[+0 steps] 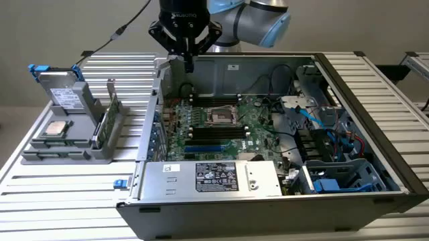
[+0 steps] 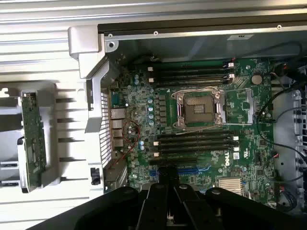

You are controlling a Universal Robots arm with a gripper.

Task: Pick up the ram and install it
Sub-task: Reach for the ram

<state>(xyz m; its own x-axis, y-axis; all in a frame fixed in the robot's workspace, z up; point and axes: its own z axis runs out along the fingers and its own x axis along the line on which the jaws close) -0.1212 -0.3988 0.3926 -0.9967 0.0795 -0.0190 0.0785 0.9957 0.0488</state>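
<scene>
The ram is the thin sticks sitting low in slots along the front of a grey holder at the exterior view's left, outside the computer case. In the wrist view the ram lies well away from my fingers. My gripper hangs shut and holds nothing, above the back left corner of the open case, over the motherboard. The shut fingertips of my gripper point at the board near the black memory slots. More black memory slots lie on the far side of the processor socket.
A grey drive box with blue clips and a silver processor chip sit in the same holder. The case wall stands between holder and motherboard. A power supply and cables with drive cages fill the case's front and right.
</scene>
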